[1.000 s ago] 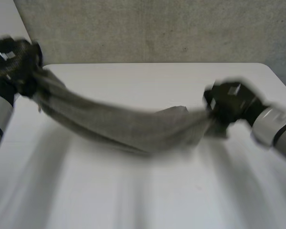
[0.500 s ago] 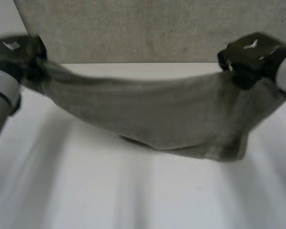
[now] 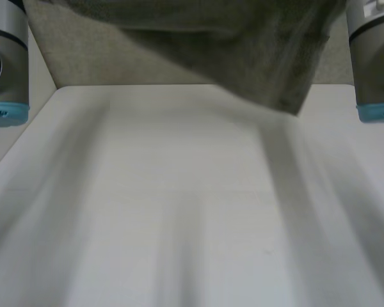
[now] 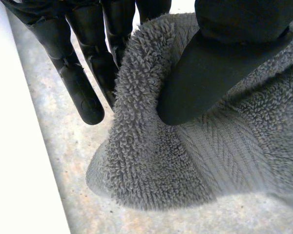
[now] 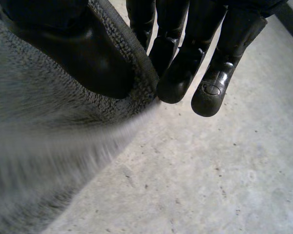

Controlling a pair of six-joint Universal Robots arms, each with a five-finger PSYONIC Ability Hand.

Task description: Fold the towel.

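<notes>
The grey towel (image 3: 269, 57) hangs high above the white table (image 3: 192, 211), its lowest corner dangling toward the right. Both arms (image 3: 6, 64) stand raised at the two sides. In the left wrist view my left hand (image 4: 88, 73) pinches a corner of the towel (image 4: 151, 151) between thumb and fingers. In the right wrist view my right hand (image 5: 185, 53) pinches the hemmed edge of the towel (image 5: 44, 136) between thumb and fingers, at a corner.
A grey concrete wall (image 3: 89, 57) rises behind the table's far edge. The right arm (image 3: 374, 70) stands at the table's right side.
Both hands have risen steeply, out past the top of the head view, and moved apart. The towel has gone from sagging low over the table to hanging spread in the air.
</notes>
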